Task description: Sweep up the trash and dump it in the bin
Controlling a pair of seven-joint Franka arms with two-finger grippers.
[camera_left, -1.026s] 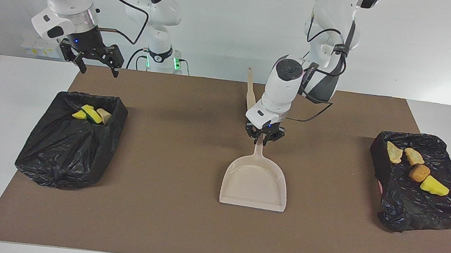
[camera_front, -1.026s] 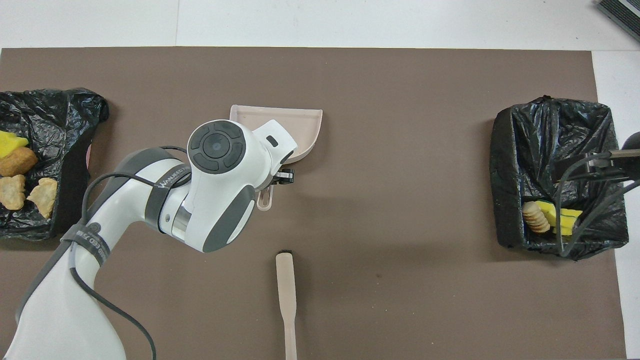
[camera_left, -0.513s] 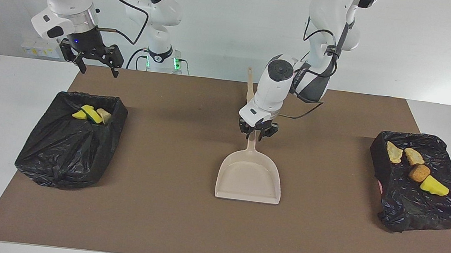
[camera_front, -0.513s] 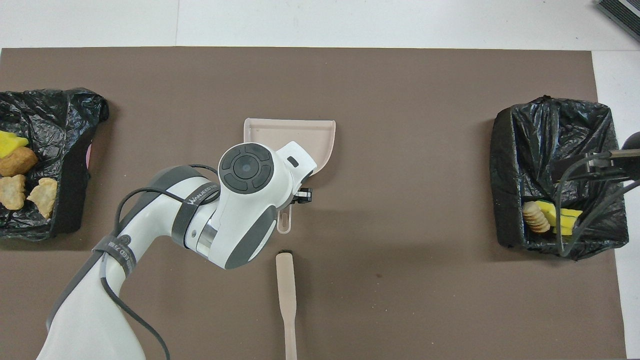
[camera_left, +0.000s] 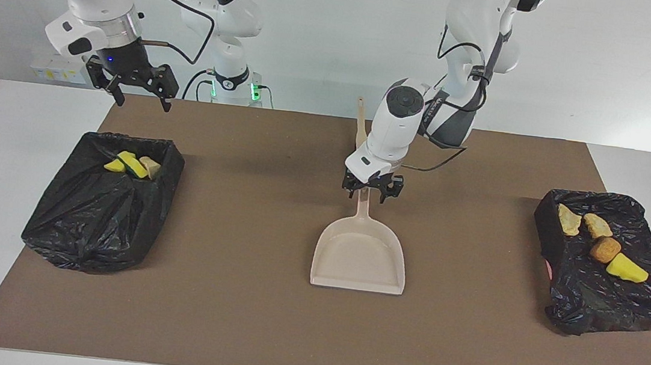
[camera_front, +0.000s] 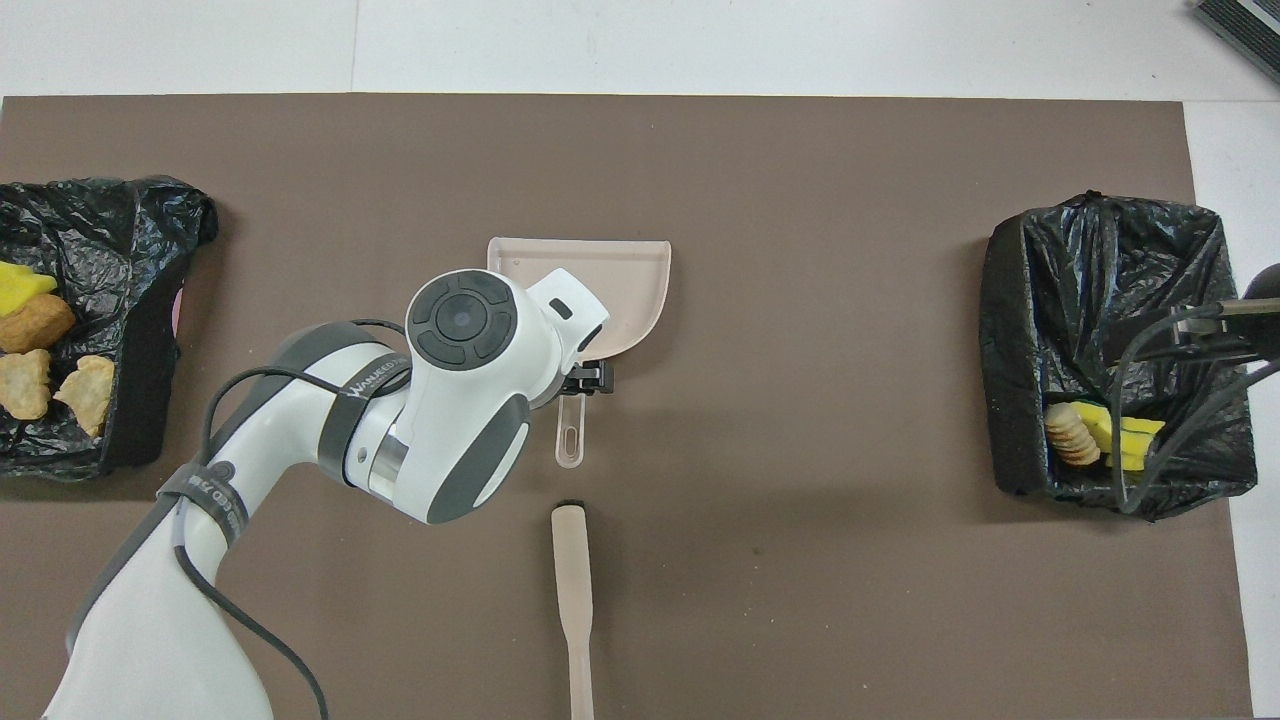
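The beige dustpan [camera_left: 359, 261] lies flat on the brown mat mid-table, its handle pointing toward the robots. My left gripper [camera_left: 372, 190] hangs low over that handle, open, with a finger on each side of it; in the overhead view the left gripper [camera_front: 575, 378] is mostly hidden under its own wrist. Three trash lumps [camera_left: 130, 165] lie in the black-bagged bin [camera_left: 85, 224] at the right arm's end. My right gripper [camera_left: 133, 85] waits, open, in the air over the mat by that bin. Several more trash lumps [camera_left: 605, 248] lie on the black bag [camera_left: 609, 303] at the left arm's end.
A beige brush handle [camera_front: 572, 575] lies on the mat between the dustpan and the robots. The brown mat [camera_left: 238, 318] covers most of the white table. Black stands sit at both table corners nearest the robots.
The left gripper slid the dustpan a little toward the robots and the right arm's end, then opened and let go of the handle. The right arm has not moved.
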